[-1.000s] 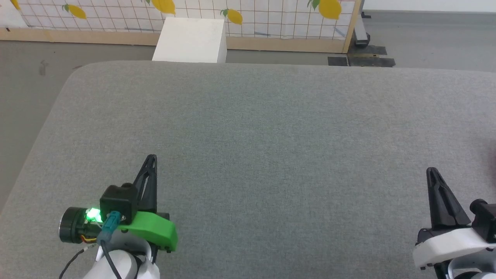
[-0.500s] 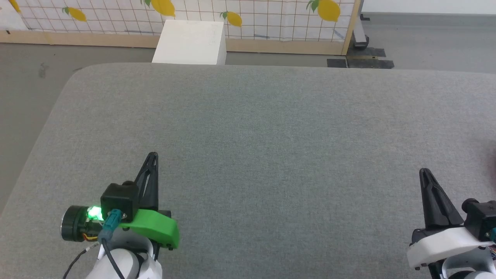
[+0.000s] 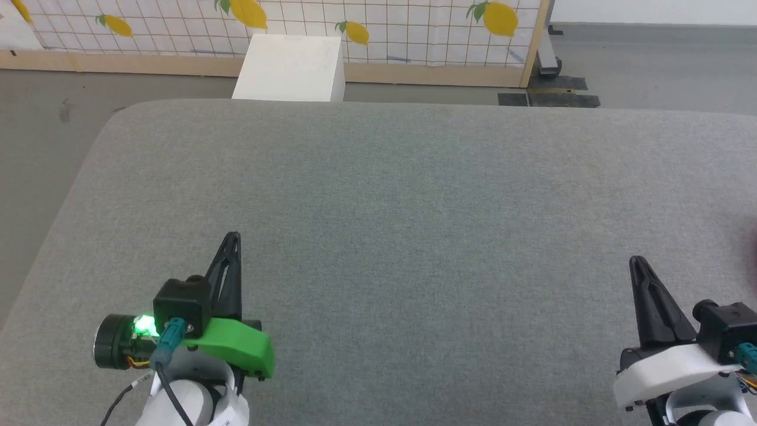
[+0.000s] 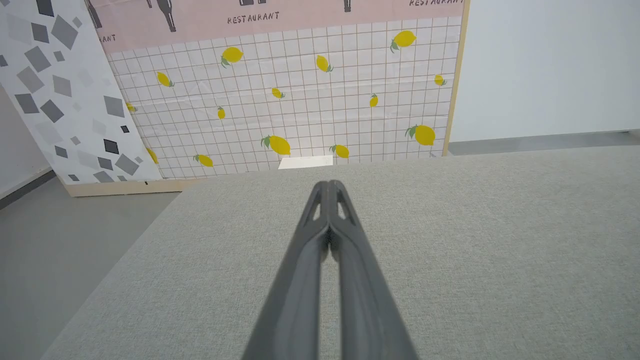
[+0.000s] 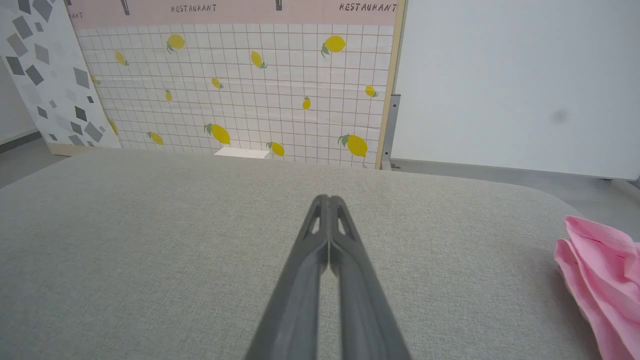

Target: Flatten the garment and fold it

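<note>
Closest to you, the left gripper (image 3: pixel 232 238) sits at the lower left of the head view. Its two long dark fingers are pressed together tip to tip, and there's nothing between them. Over on the lower right, the right gripper (image 3: pixel 636 260) matches it, with its fingers closed flat against each other and empty. Both point away from you over the grey fabric-covered worktop (image 3: pixel 378 225). Neither one touches the cloth surface. Now look at the right wrist view: the small light-pink thin-fabric garment (image 5: pixel 597 280) lies bunched in soft folds on the worktop. It's off to the right of the right gripper's fingers and apart from them, close to the worktop's rounded far-right corner and cut off by the picture's edge. Past the worktop's far edge comes the grey floor (image 3: pixel 35 130), then a plain white box (image 3: pixel 290 59). The box stands against a wood-framed panel of white grid paper printed with yellow lemons (image 3: pixel 414 23).
</note>
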